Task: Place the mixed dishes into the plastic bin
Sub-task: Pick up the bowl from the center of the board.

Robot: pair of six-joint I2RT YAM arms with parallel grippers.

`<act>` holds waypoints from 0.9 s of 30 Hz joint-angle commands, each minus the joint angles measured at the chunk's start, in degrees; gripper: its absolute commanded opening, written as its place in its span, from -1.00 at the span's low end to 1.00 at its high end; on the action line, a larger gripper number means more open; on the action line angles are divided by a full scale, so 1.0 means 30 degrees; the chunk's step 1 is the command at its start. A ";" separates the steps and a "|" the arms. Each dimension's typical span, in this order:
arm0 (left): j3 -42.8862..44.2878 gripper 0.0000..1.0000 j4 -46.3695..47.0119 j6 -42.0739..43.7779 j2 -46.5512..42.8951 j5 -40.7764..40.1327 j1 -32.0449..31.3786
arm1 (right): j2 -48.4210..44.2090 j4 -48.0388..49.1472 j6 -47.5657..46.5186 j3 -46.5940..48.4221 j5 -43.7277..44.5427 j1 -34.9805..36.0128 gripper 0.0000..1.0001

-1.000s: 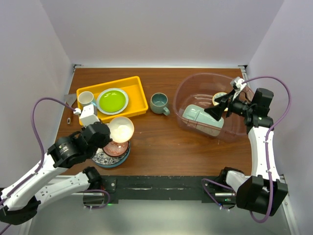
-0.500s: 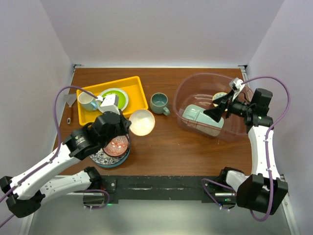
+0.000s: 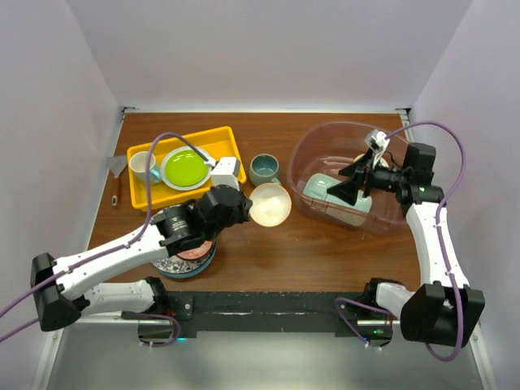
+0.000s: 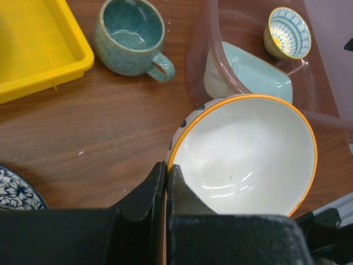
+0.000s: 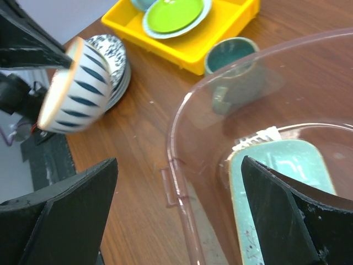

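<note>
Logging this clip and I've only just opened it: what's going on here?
The left tool grips a white bowl by its rim and holds it above the table, beside the bin and near the mug. The right tool hangs open over the bin, holding nothing. A mint tray and a small bowl already lie in the bin. The mug, a stack of plates and a green plate in the yellow tray are not yet in.

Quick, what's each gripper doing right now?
Left gripper: closed on the rim of the orange-rimmed white bowl.
Right gripper: open, holding nothing, over the plastic bin.
</note>
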 commanded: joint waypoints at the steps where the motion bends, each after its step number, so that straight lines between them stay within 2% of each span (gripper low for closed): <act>1: 0.1289 -1.00 0.2611 -0.0526 0.1012 -0.2309 -0.0888 | 0.0313 -0.0610 -0.0753 0.0927 0.0200 0.1239 0.96; 6: 0.1786 -1.00 0.2582 -0.0995 0.2271 -0.3655 -0.1300 | 0.0519 -0.0610 -0.0608 0.0928 0.0200 0.2118 0.96; 16: 0.2314 -1.00 0.2582 -0.1699 0.3299 -0.4537 -0.1564 | 0.0724 -0.0055 0.0242 0.0694 0.0493 0.2764 0.97; 27: 0.5065 -1.00 0.0503 -0.3104 0.6110 -0.5972 -0.1915 | 0.0724 0.2611 0.3344 -0.0360 0.3857 0.5429 0.92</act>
